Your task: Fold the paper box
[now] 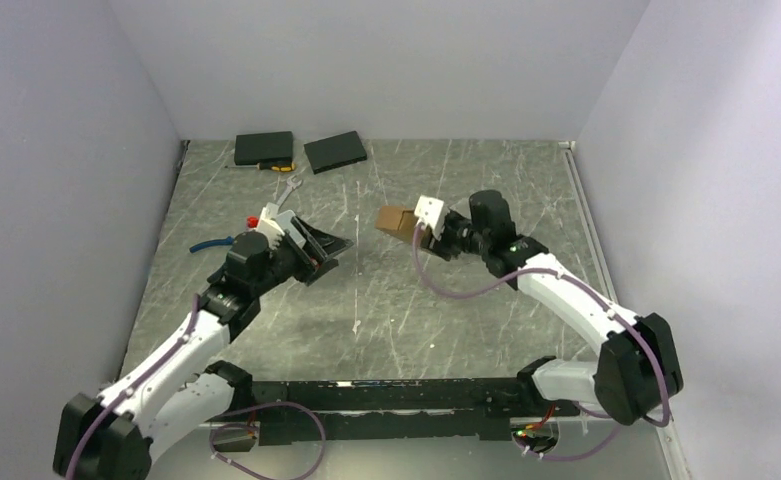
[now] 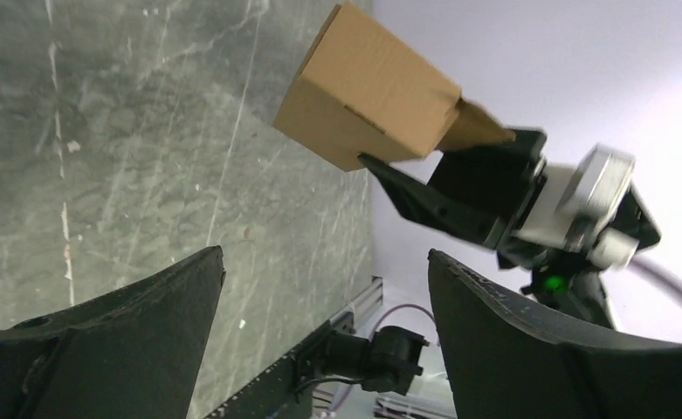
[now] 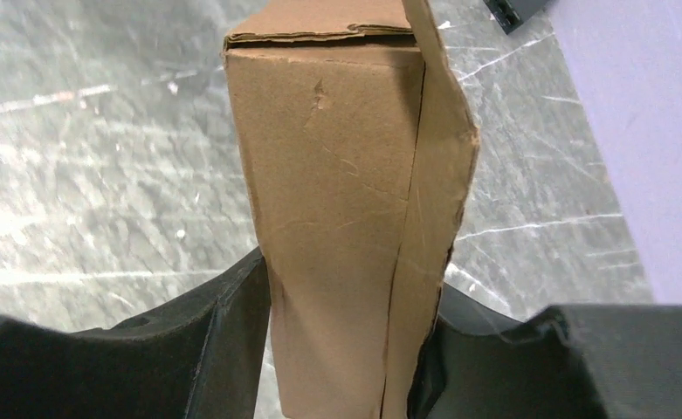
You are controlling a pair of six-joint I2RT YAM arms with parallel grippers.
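Carton, small, brown, corrugated cardboard [image 1: 398,220], held aloft by right end effector [image 3: 346,349]; left end effector [image 2: 324,288] standing off.
Right fingers clamped on the carton's near end, clear of the grey marbled surface [image 1: 416,320]. Left fingers spread wide, empty. Top view: carton at 2 o'clock from the left end effector, near but apart. Right wrist view: one long flap stands proud along the 3 o'clock edge. Judgement: bring the left fingers in square to that panel, press the loose flap flat, and hold the right grip firm so the carton doesn't twist.
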